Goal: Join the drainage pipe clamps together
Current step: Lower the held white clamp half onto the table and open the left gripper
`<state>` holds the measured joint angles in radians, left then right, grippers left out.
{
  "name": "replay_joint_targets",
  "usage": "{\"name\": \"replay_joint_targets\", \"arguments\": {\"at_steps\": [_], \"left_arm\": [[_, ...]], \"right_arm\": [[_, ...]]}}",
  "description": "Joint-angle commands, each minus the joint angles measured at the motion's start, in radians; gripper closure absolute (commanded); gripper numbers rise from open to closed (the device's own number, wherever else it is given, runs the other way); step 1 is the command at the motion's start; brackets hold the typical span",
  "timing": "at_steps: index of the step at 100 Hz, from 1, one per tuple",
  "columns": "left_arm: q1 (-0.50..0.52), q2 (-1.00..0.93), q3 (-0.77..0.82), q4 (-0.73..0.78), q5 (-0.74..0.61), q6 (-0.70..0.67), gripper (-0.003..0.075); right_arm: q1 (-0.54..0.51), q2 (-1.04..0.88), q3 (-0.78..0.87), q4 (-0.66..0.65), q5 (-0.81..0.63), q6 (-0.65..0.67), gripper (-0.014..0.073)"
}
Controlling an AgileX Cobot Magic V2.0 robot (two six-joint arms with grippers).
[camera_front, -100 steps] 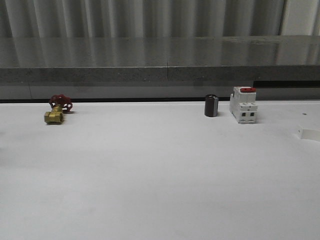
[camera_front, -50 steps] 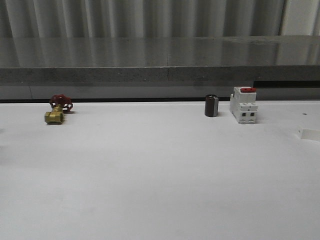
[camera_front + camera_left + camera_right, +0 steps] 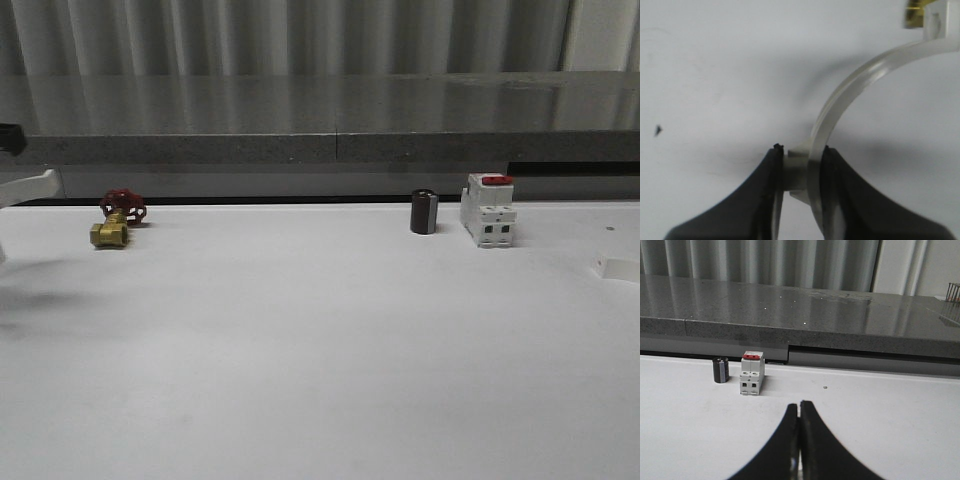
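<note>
My left gripper (image 3: 801, 155) is shut on a lug at the middle of a white semicircular drainage pipe clamp (image 3: 850, 90). The clamp arcs away from the fingers to its flat end tab (image 3: 936, 22), held above the white table. In the front view a white end of this clamp (image 3: 35, 185) pokes in at the far left edge, with a dark part (image 3: 8, 138) just above it. My right gripper (image 3: 800, 407) is shut with nothing between its fingers, well above the table on the right side.
A brass valve with a red handle (image 3: 115, 222) lies at the back left. A dark cylinder (image 3: 424, 211) and a white breaker with a red switch (image 3: 488, 210) stand at the back right. A small white piece (image 3: 620, 268) is cut off by the right edge. A grey ledge (image 3: 320, 150) runs behind the table.
The white clamp end and a dark part have come into the front view at the far left edge, and a faint shadow now lies on the table below them.
</note>
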<state>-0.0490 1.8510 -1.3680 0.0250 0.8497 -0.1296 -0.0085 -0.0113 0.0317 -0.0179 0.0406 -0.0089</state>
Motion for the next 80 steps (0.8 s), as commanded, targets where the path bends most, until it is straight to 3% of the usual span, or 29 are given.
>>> {"name": "replay_joint_targets", "arguments": {"at_steps": [1, 42, 70, 80], "left_arm": [[-0.074, -0.059, -0.025, -0.012, -0.004, -0.069, 0.0657], [-0.403, -0.005, -0.025, -0.014, -0.120, -0.323, 0.0657], [-0.448, 0.072, -0.026, -0.025, -0.124, -0.332, 0.0649], [-0.448, 0.072, -0.026, -0.025, -0.116, -0.332, 0.0569]], "right_arm": [[-0.004, -0.019, -0.020, -0.007, -0.082, -0.007, 0.0660], [-0.004, -0.019, -0.020, -0.007, -0.082, -0.007, 0.0660], [-0.004, -0.019, -0.020, -0.007, -0.082, -0.007, 0.0660], [-0.004, -0.019, -0.020, -0.007, -0.082, -0.007, 0.0660]]}}
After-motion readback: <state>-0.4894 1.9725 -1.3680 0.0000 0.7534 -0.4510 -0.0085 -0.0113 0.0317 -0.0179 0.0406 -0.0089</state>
